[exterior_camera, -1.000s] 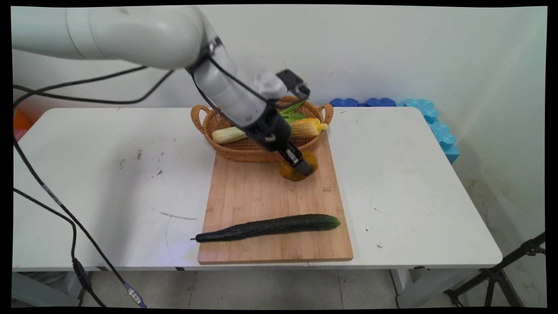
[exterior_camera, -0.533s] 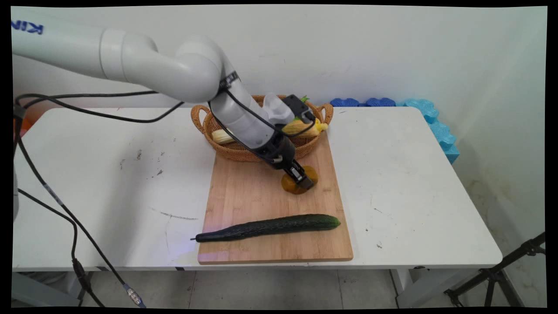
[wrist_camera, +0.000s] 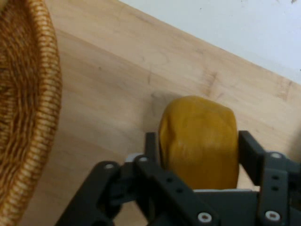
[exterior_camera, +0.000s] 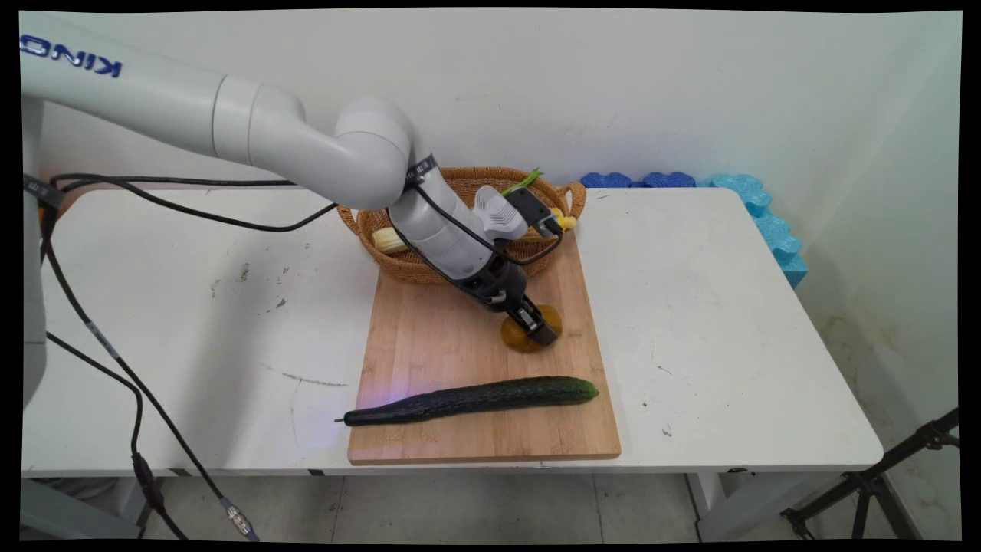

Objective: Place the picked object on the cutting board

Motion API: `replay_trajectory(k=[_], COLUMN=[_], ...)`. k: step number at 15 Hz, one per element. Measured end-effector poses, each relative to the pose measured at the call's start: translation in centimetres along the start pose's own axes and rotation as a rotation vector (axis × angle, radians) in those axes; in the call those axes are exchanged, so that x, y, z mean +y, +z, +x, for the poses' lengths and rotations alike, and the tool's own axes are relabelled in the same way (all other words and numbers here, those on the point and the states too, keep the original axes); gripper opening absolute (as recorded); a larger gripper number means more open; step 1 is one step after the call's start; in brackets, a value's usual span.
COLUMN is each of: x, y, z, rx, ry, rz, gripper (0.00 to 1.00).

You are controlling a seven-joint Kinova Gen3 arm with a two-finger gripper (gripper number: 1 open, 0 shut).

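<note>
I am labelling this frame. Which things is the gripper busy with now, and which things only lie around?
In use:
gripper, shut on the yellow fruit
cutting board under the fruit

Lying about:
cucumber on the board's near part
basket with corn
blue foam by the wall

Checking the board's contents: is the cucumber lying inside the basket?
No, the cucumber lies on the cutting board, apart from the basket.

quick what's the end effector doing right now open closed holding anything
End effector: closed on the yellow-orange fruit, low over the cutting board.
</note>
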Motion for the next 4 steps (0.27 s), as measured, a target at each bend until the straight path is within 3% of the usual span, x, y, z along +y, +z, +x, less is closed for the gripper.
replay_trajectory(k=[4], x=[0.10], y=[0.54], z=[0.18], rx=[0.013], ry=[0.009], rz=[-0.001], gripper=[1.00])
